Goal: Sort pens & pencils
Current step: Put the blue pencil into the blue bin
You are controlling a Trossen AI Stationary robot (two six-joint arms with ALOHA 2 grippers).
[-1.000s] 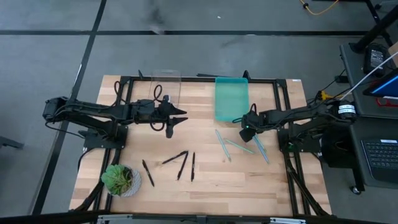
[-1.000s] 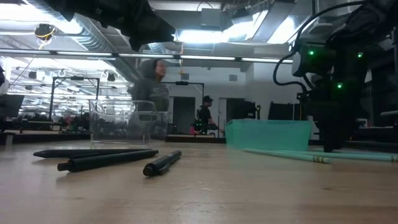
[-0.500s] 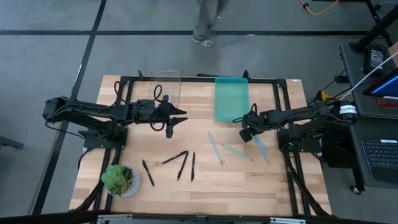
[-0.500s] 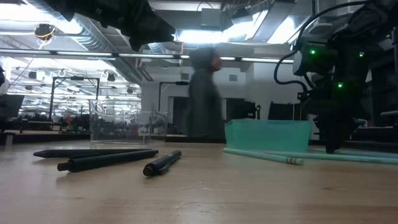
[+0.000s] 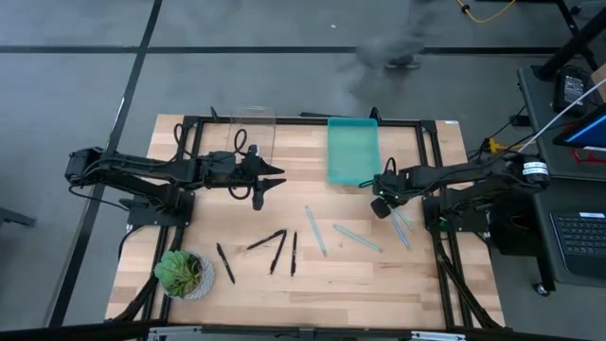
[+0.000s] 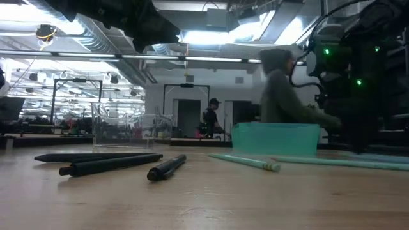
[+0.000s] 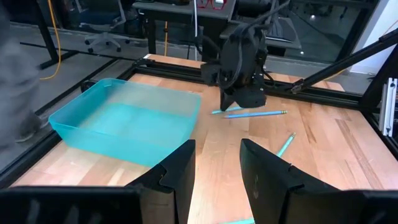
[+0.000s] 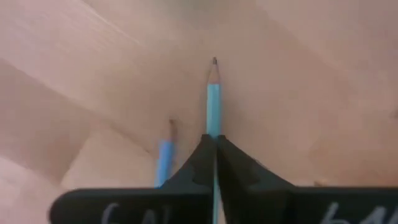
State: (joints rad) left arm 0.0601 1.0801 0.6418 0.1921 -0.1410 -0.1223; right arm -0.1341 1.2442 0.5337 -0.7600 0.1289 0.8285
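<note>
Several light blue pencils lie on the wooden table: two loose ones (image 5: 312,230) (image 5: 357,237) near the middle, and others (image 5: 401,227) by my right gripper (image 5: 382,206). That gripper stands just near of the teal tray (image 5: 352,150) and is shut on one light blue pencil (image 8: 213,106). Another pencil (image 8: 165,155) lies beside it. Several black pens (image 5: 277,251) lie flat left of centre, toward the near edge. My left gripper (image 5: 260,185) hovers open beside the clear container (image 5: 252,133) and touches nothing. My right gripper pinches the light blue pencil between its two fingers, close behind the sharpened end (image 8: 213,121); the point (image 8: 214,62) sticks out past the fingertips. The fingers come from above, pointing down. I cannot tell whether the pencil is off the table.
A potted plant (image 5: 185,275) sits at the near left corner. A black frame (image 5: 284,120) borders the table. A person walks past in the room behind (image 6: 281,96). Bare wood lies between the pens and the pencils.
The two loose light blue pencils have slid along the table toward its left edge, apart from the others. My right gripper has shifted a little toward the right edge. A person has crossed the room behind the table from left to right.
</note>
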